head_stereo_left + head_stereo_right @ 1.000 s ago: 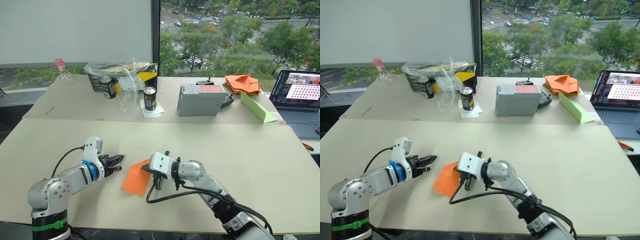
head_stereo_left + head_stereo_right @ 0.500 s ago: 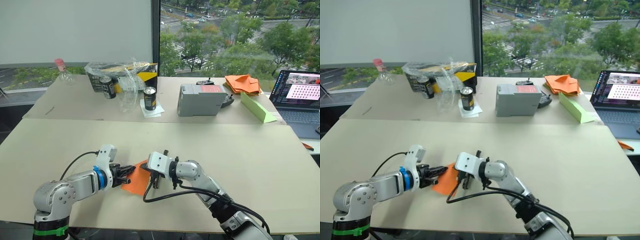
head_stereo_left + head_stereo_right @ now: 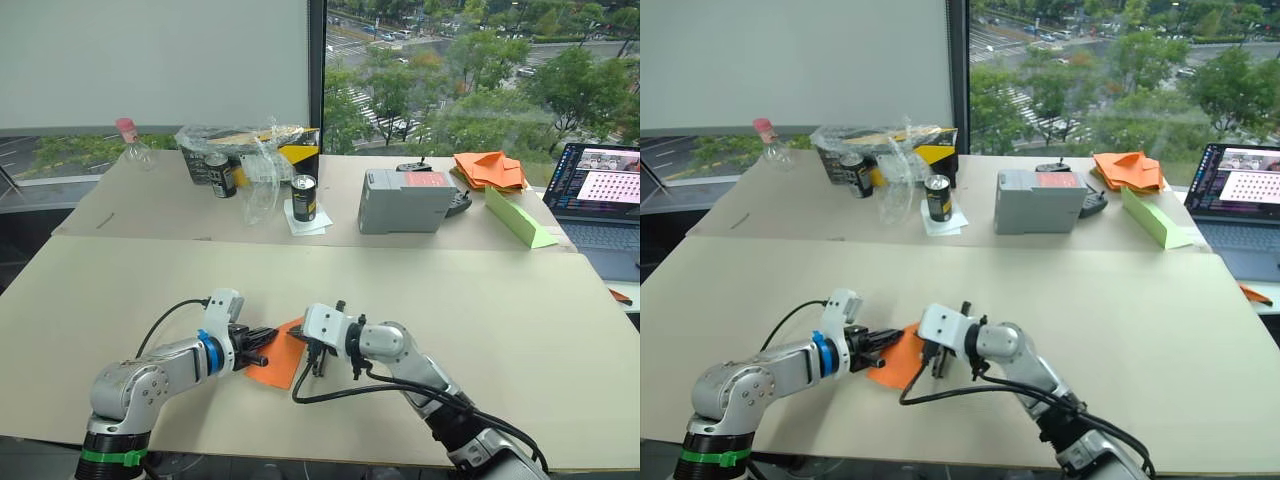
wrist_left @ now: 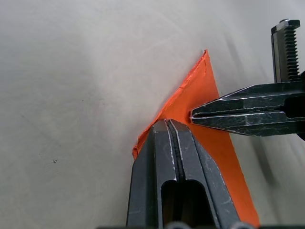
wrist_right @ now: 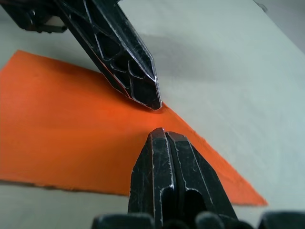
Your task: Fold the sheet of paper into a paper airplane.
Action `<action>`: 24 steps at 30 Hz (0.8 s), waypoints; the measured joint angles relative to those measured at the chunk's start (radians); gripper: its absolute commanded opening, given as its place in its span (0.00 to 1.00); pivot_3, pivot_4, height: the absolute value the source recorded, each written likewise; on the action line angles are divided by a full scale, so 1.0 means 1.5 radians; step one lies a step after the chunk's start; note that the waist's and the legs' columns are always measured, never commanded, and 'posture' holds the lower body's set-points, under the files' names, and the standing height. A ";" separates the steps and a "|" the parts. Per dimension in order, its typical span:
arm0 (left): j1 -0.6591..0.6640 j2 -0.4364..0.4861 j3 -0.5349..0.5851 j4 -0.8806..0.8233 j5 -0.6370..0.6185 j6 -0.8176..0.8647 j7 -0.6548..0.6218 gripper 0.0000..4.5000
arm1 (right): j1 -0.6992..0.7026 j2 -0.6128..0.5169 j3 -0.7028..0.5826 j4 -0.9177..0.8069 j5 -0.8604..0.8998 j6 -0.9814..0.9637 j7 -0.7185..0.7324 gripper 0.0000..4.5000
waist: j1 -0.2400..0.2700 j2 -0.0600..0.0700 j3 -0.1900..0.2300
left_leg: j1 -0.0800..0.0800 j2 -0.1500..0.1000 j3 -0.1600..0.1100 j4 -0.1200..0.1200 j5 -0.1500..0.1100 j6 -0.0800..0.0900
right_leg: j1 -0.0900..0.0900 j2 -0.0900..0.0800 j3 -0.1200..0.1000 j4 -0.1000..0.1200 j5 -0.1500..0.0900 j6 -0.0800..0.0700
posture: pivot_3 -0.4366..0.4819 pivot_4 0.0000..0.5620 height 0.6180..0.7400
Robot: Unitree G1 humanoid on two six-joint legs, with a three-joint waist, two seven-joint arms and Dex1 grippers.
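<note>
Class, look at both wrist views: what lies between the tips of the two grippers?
Only the sheet of paper: in both wrist views the left gripper and right gripper nearly meet over it, both shut.

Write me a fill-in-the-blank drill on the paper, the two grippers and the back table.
1. The sheet of paper is coloured ______.
2. The left gripper and right gripper both have their jaws ______.
3. On the far table, the heap of orange paper pieces lies just behind a long wedge coloured light ______.
4. The open device at the far right is a ______.

Missing words: orange; shut; green; laptop
</note>
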 measured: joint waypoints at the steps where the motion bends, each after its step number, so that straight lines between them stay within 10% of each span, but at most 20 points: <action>1: 0.001 0.000 -0.002 0.000 0.001 -0.002 -0.002 0.00 | 0.004 -0.006 -0.007 -0.017 0.008 0.019 0.007 0.00 | 0.000 0.000 0.000 | 0.000 0.000 0.000 0.000 0.000 0.000 | 0.000 0.000 0.000 0.000 0.000 0.000 | 0.48 0.27 1.00; 24: 0.004 -0.008 -0.004 0.005 0.006 -0.014 -0.005 0.00 | 0.025 -0.019 -0.017 -0.055 0.051 0.106 0.026 0.00 | -0.001 0.000 0.000 | 0.004 0.000 0.000 -0.001 0.000 0.001 | 0.004 0.000 0.000 -0.001 0.000 0.000 | 0.48 0.27 1.00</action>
